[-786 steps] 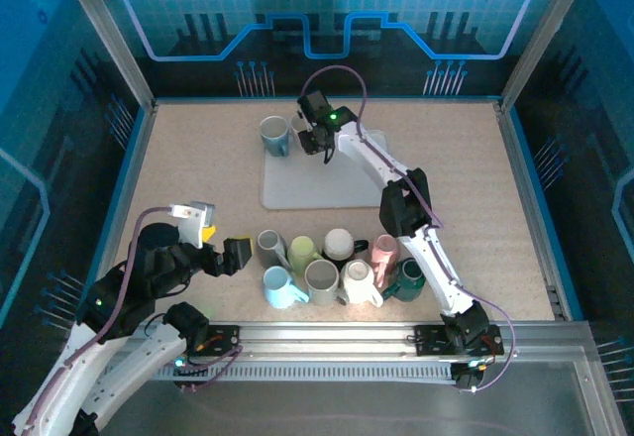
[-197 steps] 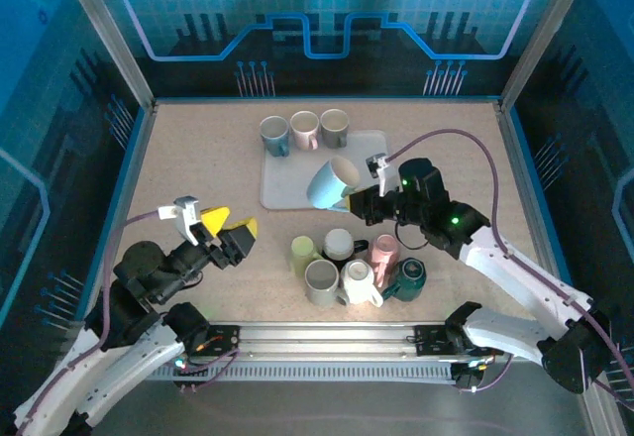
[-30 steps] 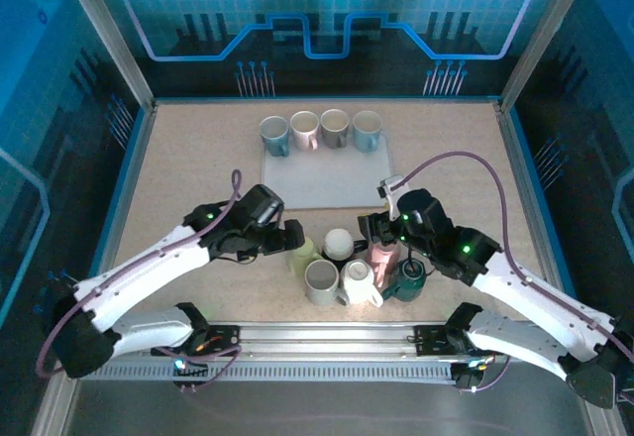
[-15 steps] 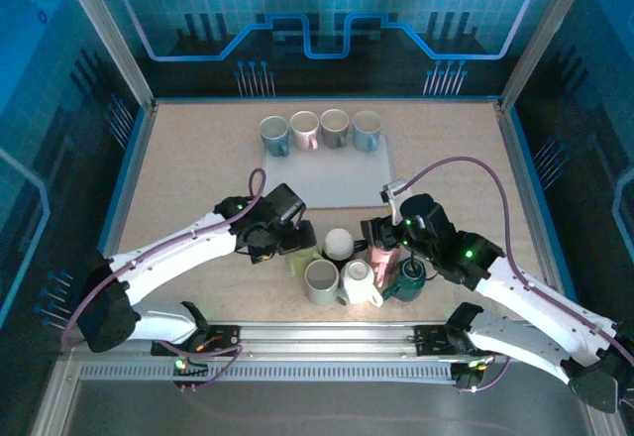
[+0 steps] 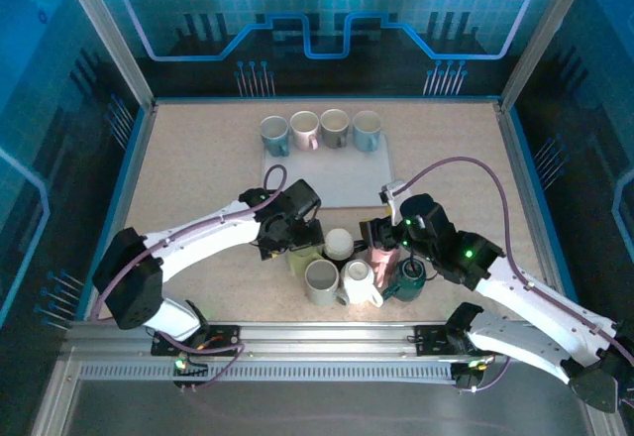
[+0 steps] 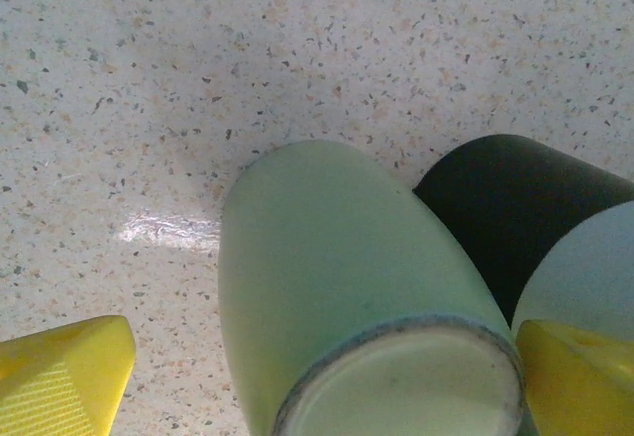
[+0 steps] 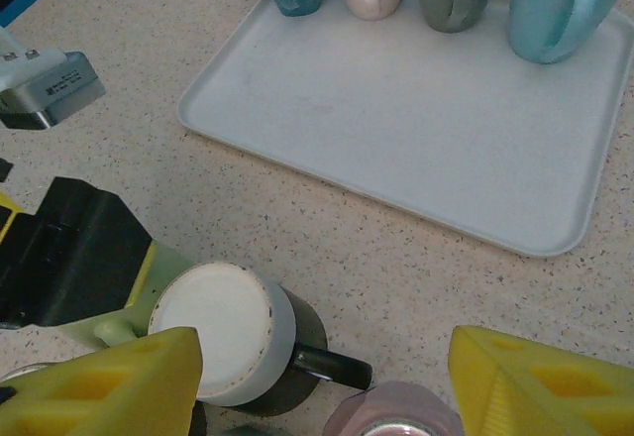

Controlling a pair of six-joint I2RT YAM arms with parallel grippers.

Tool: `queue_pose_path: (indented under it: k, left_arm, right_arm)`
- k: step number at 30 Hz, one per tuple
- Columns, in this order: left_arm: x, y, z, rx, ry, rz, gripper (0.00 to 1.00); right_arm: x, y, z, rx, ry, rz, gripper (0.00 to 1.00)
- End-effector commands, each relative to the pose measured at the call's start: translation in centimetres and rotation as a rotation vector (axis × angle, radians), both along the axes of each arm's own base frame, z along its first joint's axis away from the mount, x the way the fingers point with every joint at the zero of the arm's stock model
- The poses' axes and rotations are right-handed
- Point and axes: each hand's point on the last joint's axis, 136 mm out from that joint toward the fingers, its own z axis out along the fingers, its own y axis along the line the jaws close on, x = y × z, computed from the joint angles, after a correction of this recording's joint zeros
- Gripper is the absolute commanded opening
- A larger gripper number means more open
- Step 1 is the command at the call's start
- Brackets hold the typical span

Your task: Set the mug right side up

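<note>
A light green mug point(image 5: 302, 256) stands upside down at the left of a huddle of mugs, its ringed flat base point(image 6: 401, 391) facing the left wrist camera. My left gripper point(image 5: 300, 241) is open, one yellow finger point(image 6: 59, 377) on each side of the green mug point(image 6: 327, 258) and neither pressing on it. My right gripper point(image 5: 382, 232) hangs open above a pink mug point(image 5: 383, 253), its fingers point(image 7: 99, 386) wide apart with nothing held. The green mug point(image 7: 166, 270) also peeks out at the left of the right wrist view.
A black mug with a white base point(image 5: 339, 243) stands inverted against the green one. A grey mug point(image 5: 321, 279), a white mug point(image 5: 357, 282) and a dark green mug point(image 5: 408, 279) crowd the front. Several upright mugs point(image 5: 320, 131) line the back of a grey tray point(image 5: 327, 183).
My left arm has swung right and brought its open fingers around the green mug. The right arm has moved from the tray to above the pink mug.
</note>
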Motion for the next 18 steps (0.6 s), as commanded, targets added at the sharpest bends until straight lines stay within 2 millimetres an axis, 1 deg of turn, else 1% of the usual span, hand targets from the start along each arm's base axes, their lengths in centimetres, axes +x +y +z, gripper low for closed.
queue_pose_path:
  k: [1, 5, 7, 14, 18]
  left_arm:
    - [0.2, 0.3, 0.0, 0.03, 0.006, -0.007, 0.99]
    - [-0.3, 1.5, -0.6, 0.049, 0.029, 0.004, 0.98]
    - [-0.7, 1.9, -0.7, 0.043, 0.042, -0.005, 0.94]
    - [-1.8, 4.2, 0.3, 0.093, 0.04, -0.058, 0.8]
    - [-2.6, 4.7, 0.4, 0.09, 0.039, -0.091, 0.74]
  right_arm:
    - [0.1, 0.1, -0.1, 0.019, -0.002, -0.001, 0.68]
    - [0.0, 0.2, -0.4, 0.022, 0.003, 0.002, 0.68]
    - [0.0, 0.2, -0.6, 0.02, 0.009, 0.001, 0.68]
    - [0.0, 0.3, -1.1, 0.026, 0.019, 0.001, 0.68]
    - [0.0, 0.4, -1.2, 0.026, 0.021, 0.004, 0.68]
